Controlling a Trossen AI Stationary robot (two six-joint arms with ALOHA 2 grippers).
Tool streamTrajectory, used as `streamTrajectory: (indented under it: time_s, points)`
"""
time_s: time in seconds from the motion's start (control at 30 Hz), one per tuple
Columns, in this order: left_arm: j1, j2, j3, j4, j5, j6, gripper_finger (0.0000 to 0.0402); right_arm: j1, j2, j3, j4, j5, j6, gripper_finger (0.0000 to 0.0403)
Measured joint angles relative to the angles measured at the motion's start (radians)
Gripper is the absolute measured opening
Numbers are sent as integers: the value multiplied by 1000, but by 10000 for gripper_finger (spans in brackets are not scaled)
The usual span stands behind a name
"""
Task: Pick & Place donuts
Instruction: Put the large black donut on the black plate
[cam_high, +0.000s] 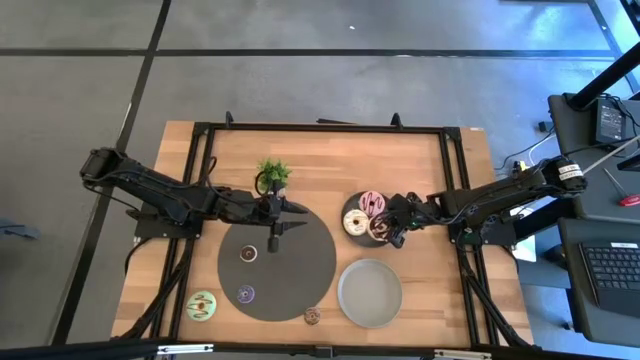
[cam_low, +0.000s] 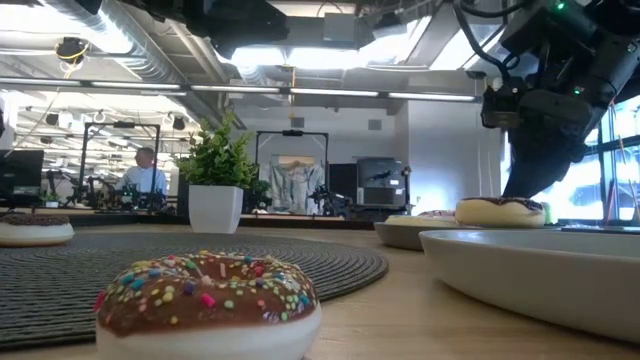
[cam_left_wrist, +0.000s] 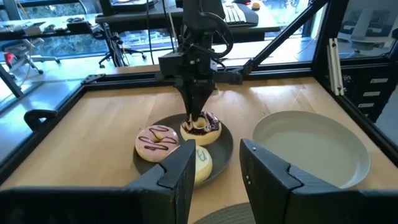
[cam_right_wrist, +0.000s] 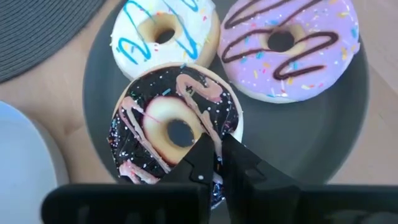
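Observation:
A dark plate (cam_high: 350, 205) holds three donuts: a pink one (cam_high: 372, 203), a white one (cam_high: 355, 222) and a dark-iced one (cam_high: 382, 231). My right gripper (cam_right_wrist: 217, 154) stands over the dark-iced donut (cam_right_wrist: 177, 124), shut on it. My left gripper (cam_high: 287, 214) hovers open over the round dark mat (cam_high: 300, 270), touching nothing; its fingers (cam_left_wrist: 186, 171) point toward the dark plate. A small brown donut (cam_high: 248, 253) and a purple one (cam_high: 245, 294) lie on the mat. A green donut (cam_high: 202, 305) lies on the table, and a brown sprinkled donut (cam_low: 210, 300) lies at the mat's near edge. My right gripper comes from above, pointing down, onto the dark-iced donut's ring between its hole and its outer edge (cam_right_wrist: 219, 144). The two fingertips (cam_right_wrist: 200, 154) stand close together with a thin strip of icing between them. The donut lies flat over the plate, its far edge overlapping the white donut (cam_right_wrist: 163, 34).
An empty light grey plate (cam_high: 370, 292) sits near the table's near edge, right of the mat. A small potted plant (cam_high: 272, 175) stands behind the mat, close to my left arm. Black frame rails (cam_high: 200, 200) run along the table's left, right and far sides.

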Motion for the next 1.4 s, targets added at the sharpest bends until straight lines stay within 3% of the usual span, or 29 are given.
streamTrajectory:
  time_s: [0.63, 0.8, 1.03, 1.17, 1.27, 1.4]
  points:
    - [0, 1, 0, -2, 3, -45, 121, 0, 3, 0, -21, 15, -1, 28]
    - [0, 4, 0, 1, 81, -70, 121, 0, 3, 0, -21, 16, 0, 53]
    - [-10, 121, 0, 86, 109, -131, 137, 0, 3, 0, -22, 19, 3, 110]
    - [-49, 210, 10, 118, 180, -116, 143, -1, 3, 0, -19, 20, 6, 137]
    - [-100, 277, 54, 106, 216, -111, 143, -4, 2, 0, -17, 19, 6, 147]
    - [-177, 370, 169, 7, 188, -85, 143, -19, 2, 0, -16, 19, 7, 153]
